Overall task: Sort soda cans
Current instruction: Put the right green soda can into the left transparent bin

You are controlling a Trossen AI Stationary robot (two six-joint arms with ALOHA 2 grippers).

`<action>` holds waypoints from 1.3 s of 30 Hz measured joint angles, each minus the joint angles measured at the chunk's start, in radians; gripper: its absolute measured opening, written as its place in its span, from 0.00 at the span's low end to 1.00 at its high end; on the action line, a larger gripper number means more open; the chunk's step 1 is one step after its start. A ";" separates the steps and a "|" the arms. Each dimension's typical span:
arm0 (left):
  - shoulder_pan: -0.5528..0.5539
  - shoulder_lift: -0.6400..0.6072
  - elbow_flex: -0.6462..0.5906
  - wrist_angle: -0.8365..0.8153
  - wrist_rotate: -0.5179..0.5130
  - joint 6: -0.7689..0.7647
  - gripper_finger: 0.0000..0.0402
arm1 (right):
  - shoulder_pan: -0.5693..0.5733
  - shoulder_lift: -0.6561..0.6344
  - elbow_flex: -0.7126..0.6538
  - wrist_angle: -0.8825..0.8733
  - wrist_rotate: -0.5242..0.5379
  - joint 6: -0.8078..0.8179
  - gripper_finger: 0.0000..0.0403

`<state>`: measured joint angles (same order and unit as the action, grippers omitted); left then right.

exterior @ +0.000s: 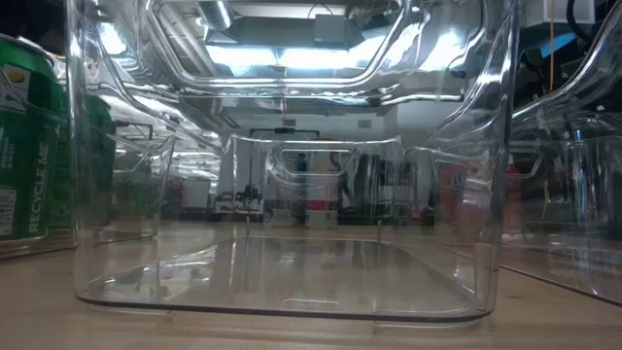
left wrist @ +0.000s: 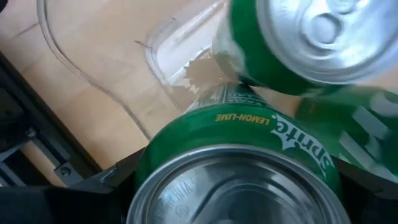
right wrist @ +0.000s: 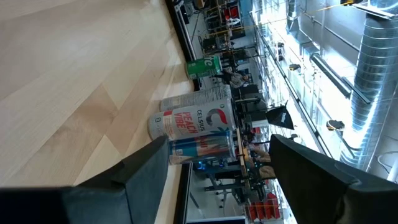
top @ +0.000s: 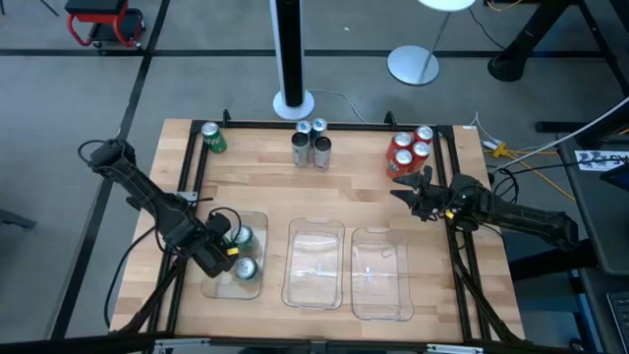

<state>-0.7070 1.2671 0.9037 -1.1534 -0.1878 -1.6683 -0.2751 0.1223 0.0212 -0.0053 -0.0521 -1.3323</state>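
Counting now: three clear trays [top: 314, 264] are sitting on the counter [top: 334, 187]. Green cans [top: 212, 138] are showing four, silver-grey cans [top: 311, 146] four, red cans [top: 411, 149] four.

Even overhead light falls on the pale desk [top: 334, 202], with only soft, short shadows by the cans. At desk height, ceiling lamps glare and warp through the clear tray [exterior: 292, 194], and the room beyond is blurred. In the left wrist view the nearest green can [left wrist: 236, 168] looms fairly sharp.
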 joint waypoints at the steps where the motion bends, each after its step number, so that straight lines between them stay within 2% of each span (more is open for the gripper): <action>1: 0.008 0.000 -0.009 0.001 -0.002 0.001 0.75 | 0.000 0.000 0.000 -0.001 0.000 0.000 0.69; 19: 0.194 -0.005 -0.135 0.051 -0.029 0.167 0.75 | 0.000 0.000 0.000 -0.003 -0.005 0.000 0.69; 22: 0.222 -0.004 -0.135 0.048 -0.030 0.192 0.76 | 0.000 0.000 0.000 -0.004 -0.005 0.005 0.69; 30: 0.256 -0.004 -0.136 0.058 -0.014 0.231 0.89 | 0.000 0.000 0.000 -0.004 -0.009 0.011 0.69; 34: 0.272 -0.006 -0.117 0.035 0.045 0.286 0.90 | 0.000 0.000 0.000 -0.004 -0.009 0.011 0.69; 39: 0.286 -0.006 -0.040 0.005 0.051 0.339 0.90 | 0.000 0.000 0.000 -0.004 -0.009 0.011 0.69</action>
<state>-0.4209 1.2608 0.8636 -1.1480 -0.1371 -1.3293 -0.2752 0.1223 0.0212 -0.0095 -0.0608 -1.3212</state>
